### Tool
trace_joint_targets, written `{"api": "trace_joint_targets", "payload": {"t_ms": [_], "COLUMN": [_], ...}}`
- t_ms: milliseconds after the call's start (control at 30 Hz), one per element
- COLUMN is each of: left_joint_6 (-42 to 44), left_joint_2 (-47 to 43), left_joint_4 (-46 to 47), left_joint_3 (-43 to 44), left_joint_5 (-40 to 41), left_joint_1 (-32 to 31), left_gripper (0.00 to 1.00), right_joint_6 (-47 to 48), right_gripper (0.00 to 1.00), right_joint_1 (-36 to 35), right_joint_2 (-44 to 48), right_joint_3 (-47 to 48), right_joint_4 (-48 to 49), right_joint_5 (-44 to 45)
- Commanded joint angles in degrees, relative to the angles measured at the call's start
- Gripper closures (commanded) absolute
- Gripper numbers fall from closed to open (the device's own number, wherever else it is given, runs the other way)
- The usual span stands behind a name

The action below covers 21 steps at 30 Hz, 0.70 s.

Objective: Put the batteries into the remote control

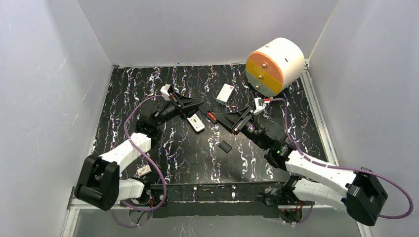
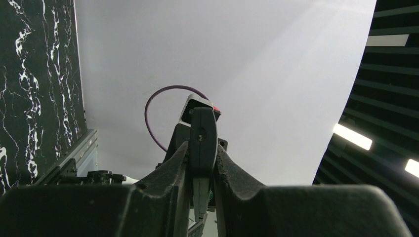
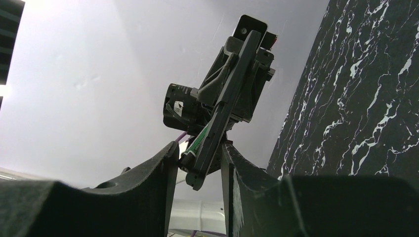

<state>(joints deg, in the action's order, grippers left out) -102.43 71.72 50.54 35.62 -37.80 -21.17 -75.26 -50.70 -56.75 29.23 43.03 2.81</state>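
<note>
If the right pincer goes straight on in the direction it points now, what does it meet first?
Most likely the left pincer. The right pincer points up-left at it with the tips nearly meeting, and the right wrist view shows it straight ahead. How much gap remains is unclear.

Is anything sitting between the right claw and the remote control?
Nothing visible. From above, the right claw ends just right of the remote control, with no table showing between them. The left claw hangs just behind it, and the small black piece lies nearer, off that line.
</note>
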Motion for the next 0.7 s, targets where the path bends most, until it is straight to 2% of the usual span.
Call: {"api": "trace_joint_targets", "payload": {"t_ms": [0,133,367,467,500,600,667], "left_joint_6": [0.41,0.95,2.44,4.88,6.27,11.28,14.04], "left_joint_2": [-0.96,-1.23,-2.03,-2.89,-3.25,-4.68,-5.4], "left_joint_4": [2.18,2.19,2.27,2.26,2.2,0.8,-0.51], "left_joint_3": [0.13,0.24,0.59,0.68,0.64,0.46,0.29], "left_joint_5": [-0.53,-0.7,-1.13,-1.13,-0.95,-0.28,0.08], "left_joint_1": [-0.1,-0.11,-0.1,-0.19,-0.11,-0.03,0.19], "left_gripper": [1.0,1.0,1.0,1.0,1.0,1.0,1.0], "right_joint_6": [0.01,-0.07,-1.23,-1.38,-1.45,-1.01,-0.34], "right_gripper": [0.58,0.63,0.81,0.8,0.75,0.38,0.28], "right_joint_1": [-0.07,-0.04,-0.09,-0.1,-0.06,-0.1,0.1], "right_joint_2": [-0.6,-0.88,-1.93,-1.82,-1.55,0.07,0.92], "right_joint_3": [2.89,3.18,3.33,3.15,2.96,2.16,1.69], "right_joint_4": [-1.08,-2.6,-3.87,-3.91,-3.92,-4.8,-4.39], "right_joint_5": [0.45,0.76,0.29,0.19,0.1,-0.29,-1.55]}}
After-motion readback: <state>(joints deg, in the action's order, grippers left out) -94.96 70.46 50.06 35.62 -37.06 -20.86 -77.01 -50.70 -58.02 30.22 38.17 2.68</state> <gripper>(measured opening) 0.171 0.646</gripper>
